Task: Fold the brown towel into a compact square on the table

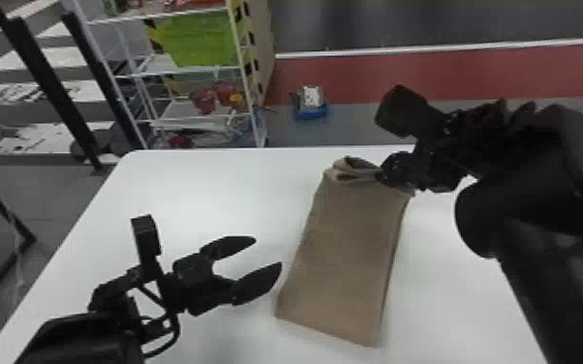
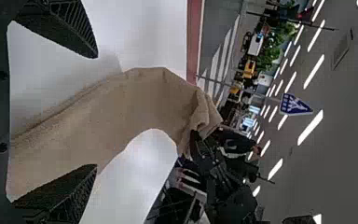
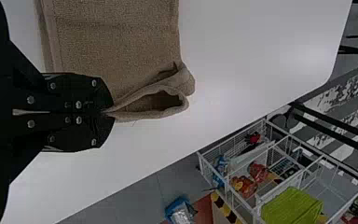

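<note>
Head view: left end effector (image 1: 268,251) pointing toward two o'clock, fingers standing apart; right end effector (image 1: 383,176) pinching brown towel's (image 1: 346,256) far edge at one o'clock.

From the head, the table (image 1: 198,193) is viewed forward and down; from the left wrist, low toward the far side; from the right wrist, closely downward. The towel (image 1: 344,251) is shared throughout.

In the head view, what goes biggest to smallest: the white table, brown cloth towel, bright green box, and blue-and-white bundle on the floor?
1. White table
2. Brown cloth towel
3. Bright green box
4. Blue-and-white bundle
</note>
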Robot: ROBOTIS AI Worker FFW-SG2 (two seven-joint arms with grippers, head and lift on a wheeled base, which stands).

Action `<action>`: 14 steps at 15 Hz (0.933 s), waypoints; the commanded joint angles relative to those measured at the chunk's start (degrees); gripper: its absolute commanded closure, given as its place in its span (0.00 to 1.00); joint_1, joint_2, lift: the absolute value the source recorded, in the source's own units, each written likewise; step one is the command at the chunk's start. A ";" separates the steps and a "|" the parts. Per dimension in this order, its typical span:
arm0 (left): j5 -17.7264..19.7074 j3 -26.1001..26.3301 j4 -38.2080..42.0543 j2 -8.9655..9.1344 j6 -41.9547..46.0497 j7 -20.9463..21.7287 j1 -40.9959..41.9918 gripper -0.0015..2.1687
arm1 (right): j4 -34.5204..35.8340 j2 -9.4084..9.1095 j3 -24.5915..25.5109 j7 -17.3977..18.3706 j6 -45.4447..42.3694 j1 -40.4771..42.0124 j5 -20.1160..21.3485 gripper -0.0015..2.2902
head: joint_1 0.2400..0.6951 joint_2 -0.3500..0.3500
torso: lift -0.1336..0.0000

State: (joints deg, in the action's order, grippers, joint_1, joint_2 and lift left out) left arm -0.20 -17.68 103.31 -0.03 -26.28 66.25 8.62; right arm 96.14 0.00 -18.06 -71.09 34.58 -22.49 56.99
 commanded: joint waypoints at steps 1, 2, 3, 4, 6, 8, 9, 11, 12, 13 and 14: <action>-0.24 2.83 -0.21 0.18 -0.40 -1.48 -2.73 0.02 | 2.30 -0.05 -0.13 -0.45 -0.34 1.05 -1.97 0.56 | 1.00 0.70 | 0.00; -0.50 3.71 -0.48 0.18 -0.23 -2.27 -3.70 0.02 | 3.18 -0.05 -0.31 -0.71 -0.34 1.49 -2.58 0.56 | 1.00 0.69 | 0.00; -2.00 4.41 -1.62 0.18 -0.40 -2.45 -5.37 0.02 | 4.50 -0.05 -0.66 -0.98 -0.69 2.10 -2.67 0.56 | 1.00 0.69 | 0.00; -3.58 5.20 -3.47 0.11 -0.40 -2.18 -7.56 0.02 | 5.46 -0.05 -1.10 -1.06 -0.69 2.54 -3.11 0.56 | 1.00 0.68 | 0.00; -6.65 6.61 -6.72 0.03 -0.40 -1.92 -10.90 0.02 | 6.96 -0.05 -2.16 -1.33 -0.69 3.33 -3.37 0.56 | 1.00 0.68 | 0.00; -8.24 7.40 -10.59 -0.06 -0.05 -2.01 -13.63 0.02 | 8.01 -0.05 -3.03 -1.50 -0.52 3.68 -3.99 0.56 | 1.00 0.68 | 0.00; -8.32 7.49 -12.87 -0.06 0.65 -2.45 -15.03 0.02 | 8.36 -0.05 -3.47 -1.77 -0.52 3.86 -4.16 0.56 | 1.00 0.68 | 0.00; -9.91 7.49 -17.09 -0.06 3.29 -2.62 -17.23 0.02 | 9.24 -0.05 -4.00 -1.77 -0.34 4.30 -4.16 0.56 | 1.00 0.69 | 0.00; -10.52 7.49 -19.29 -0.15 5.75 -2.89 -18.11 0.02 | 9.33 -0.05 -4.18 -1.77 -0.34 4.39 -4.16 0.56 | 1.00 0.69 | 0.00; -11.31 7.40 -20.52 -0.32 6.63 -3.33 -18.72 0.02 | 9.51 -0.05 -4.26 -1.77 -0.34 4.56 -4.25 0.56 | 1.00 0.70 | 0.00; -11.75 7.40 -21.22 -0.68 6.81 -3.33 -18.99 0.02 | 10.12 -0.05 -4.44 -1.77 -0.34 4.56 -4.34 0.56 | 1.00 0.70 | 0.00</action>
State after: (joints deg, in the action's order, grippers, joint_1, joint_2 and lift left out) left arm -11.17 -10.25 83.55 -0.33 -20.35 62.98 -9.73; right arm 105.68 0.00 -22.27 -72.86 34.23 -18.05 52.75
